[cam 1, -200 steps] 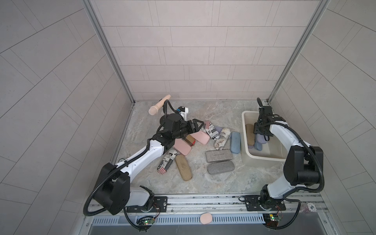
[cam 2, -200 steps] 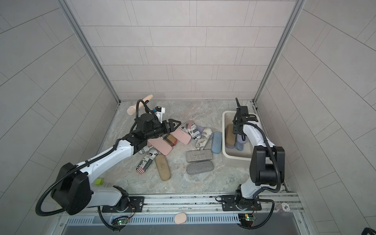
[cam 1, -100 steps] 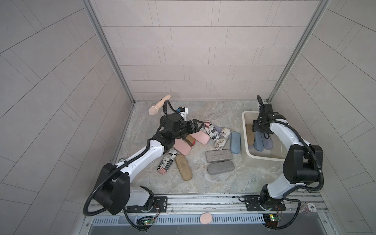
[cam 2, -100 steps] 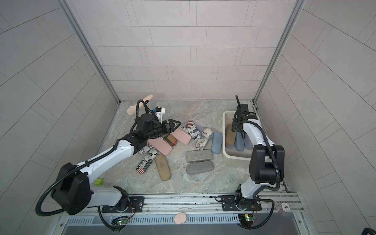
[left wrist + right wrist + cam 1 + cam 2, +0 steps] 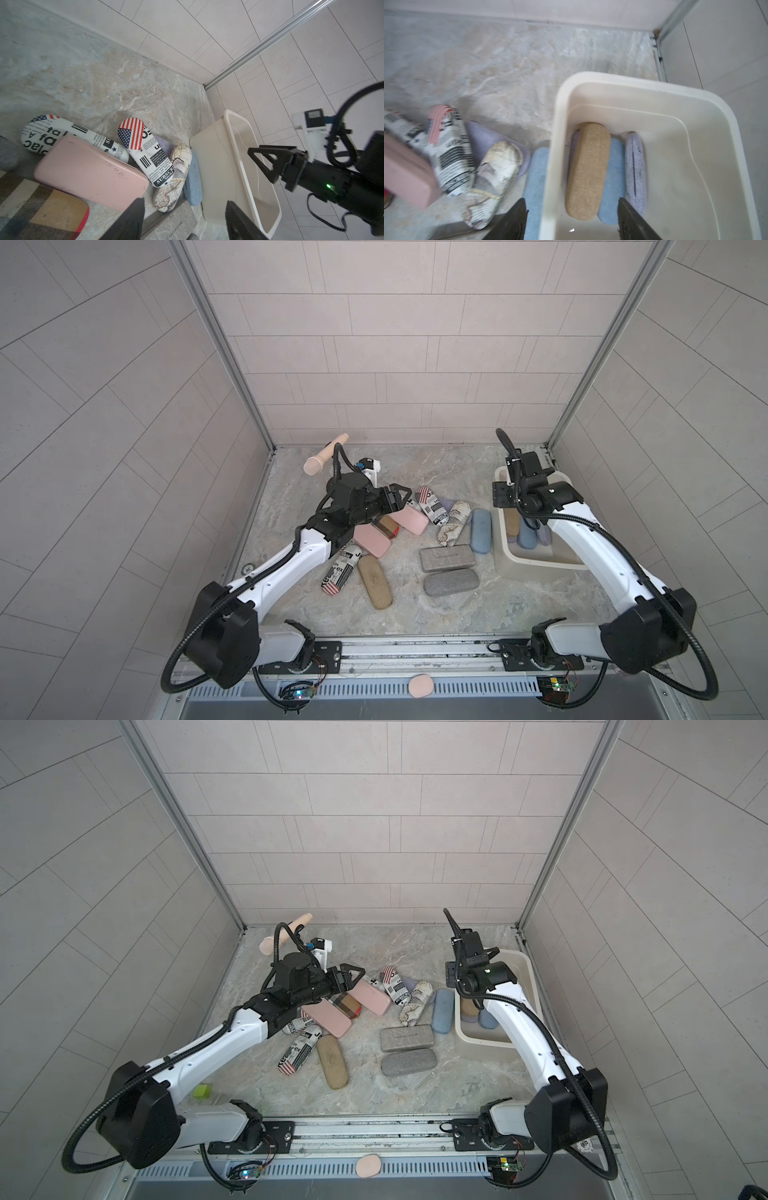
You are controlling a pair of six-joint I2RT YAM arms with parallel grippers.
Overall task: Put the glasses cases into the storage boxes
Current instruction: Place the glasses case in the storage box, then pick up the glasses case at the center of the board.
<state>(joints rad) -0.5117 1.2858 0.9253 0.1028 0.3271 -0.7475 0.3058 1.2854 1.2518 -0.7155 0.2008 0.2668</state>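
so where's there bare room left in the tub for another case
Bare tub floor runs from the lavender case to the opposite wall. Crowded along the pile-side wall: tan case, blue case packed together.

The scene is lit brightly and evenly from above, and only soft, short shadows are cast on the grey marbled tabletop [image 5: 415, 472] beneath the arms and the cases. A mild sheen is carried by the cream-white rectangular plastic storage tub [image 5: 550, 176]. In both top views the wall tile lines run straight toward the frame edges. The left wrist view is rendered sharply, though the left gripper [image 5: 185, 201], close to the lens, is left out of focus. The right wrist view is smeared by motion blur, most strongly on the newspaper-print glasses case with a flag motif [image 5: 448, 149].
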